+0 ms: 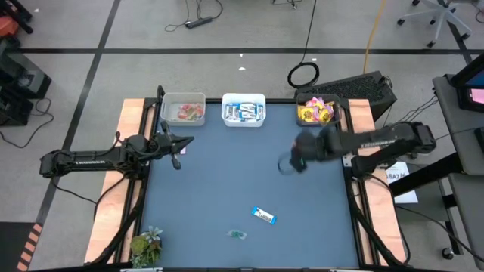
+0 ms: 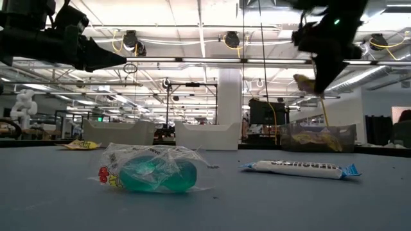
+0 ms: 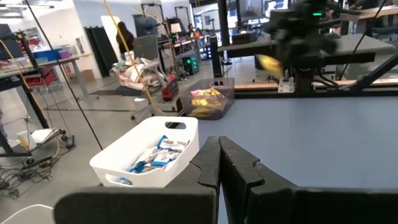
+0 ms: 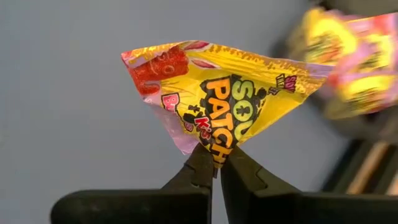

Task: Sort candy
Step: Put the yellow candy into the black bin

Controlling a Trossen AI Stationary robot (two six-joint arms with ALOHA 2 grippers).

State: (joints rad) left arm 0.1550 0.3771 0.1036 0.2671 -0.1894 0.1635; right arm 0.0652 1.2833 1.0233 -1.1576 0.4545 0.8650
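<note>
Table (image 1: 227,181): dark blue top with wooden side rails, seen whole from above.

Right arm (image 1: 386,140): reaches in from the right rail, stretched roughly level toward the table's middle, wrist blurred. Right gripper (image 4: 216,163): fingers pressed together on the lower corner of a yellow packet (image 4: 224,93), red and black print, held clear of the table top. In the low view the packet (image 2: 303,81) sticks out to the left of the fingertips well above the surface.

Left arm (image 1: 91,159): reaches in across the left rail, forearm pointing across to the table's left edge, raised off the surface. Left gripper (image 3: 219,163): fingers closed tip to tip, nothing between them, aimed toward the bins.

Bins, in a row along the far edge:
- Left bin (image 1: 183,109), clear, holding red and pink pieces.
- Middle bin (image 1: 243,110), white, holding blue-and-white bar wrappers; also visible from the left wrist (image 3: 146,152).
- Right bin (image 1: 318,110), clear, holding yellow packets, just beyond the right gripper.

Plant-like green thing (image 1: 146,245): near the front left corner.

Loose candy on the table:
- Blue-and-white bar (image 1: 264,216), front centre, lying flat; in the low view (image 2: 298,169) to the right of the clear piece.
- Clear-wrapped greenish sweet (image 2: 151,172), nearest the low camera; from above (image 1: 239,234) just in front of the bar and a little left.
- Small yellow packet (image 2: 80,145), flat on the far left in the low view.
</note>
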